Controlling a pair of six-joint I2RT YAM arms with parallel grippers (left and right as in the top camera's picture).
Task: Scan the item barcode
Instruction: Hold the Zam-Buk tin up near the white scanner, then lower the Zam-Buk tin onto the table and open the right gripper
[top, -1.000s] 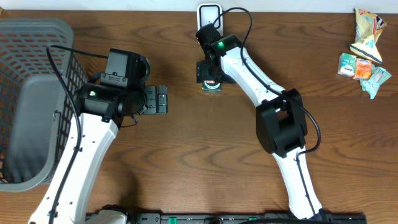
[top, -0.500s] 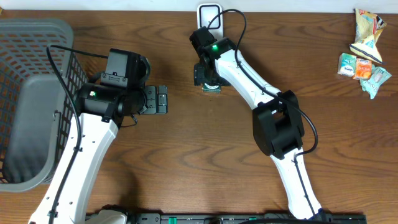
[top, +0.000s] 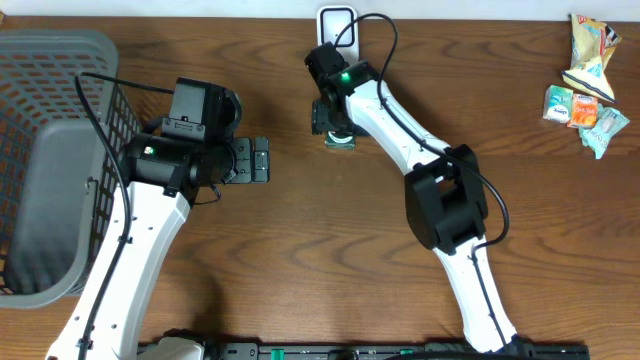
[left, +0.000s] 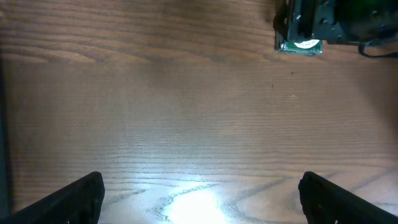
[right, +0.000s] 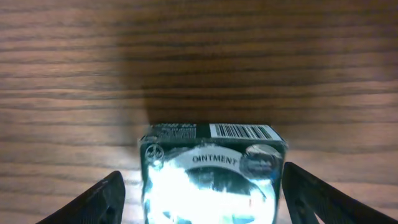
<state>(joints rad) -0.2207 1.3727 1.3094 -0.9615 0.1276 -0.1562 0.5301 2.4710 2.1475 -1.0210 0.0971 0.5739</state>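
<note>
A dark green box marked OINTMENT (right: 211, 177) lies on the wooden table, its barcode (right: 241, 131) in view of the wrist camera. My right gripper (right: 202, 182) hangs right over it, open, one finger on each side. A gap shows at the left finger, while the right finger stands close to the box's edge. From overhead the box (top: 341, 140) peeks out under the right gripper (top: 335, 120). My left gripper (top: 258, 160) is open over bare wood with nothing between its fingers (left: 81, 196). The left wrist view shows the box (left: 300, 46) far off.
A grey mesh basket (top: 60, 60) fills the left edge. A white device (top: 337, 22) stands at the far edge behind the box. Several snack packets (top: 585, 75) lie at the far right.
The right arm has shifted slightly left over the box and then held still. The left arm has not moved.
</note>
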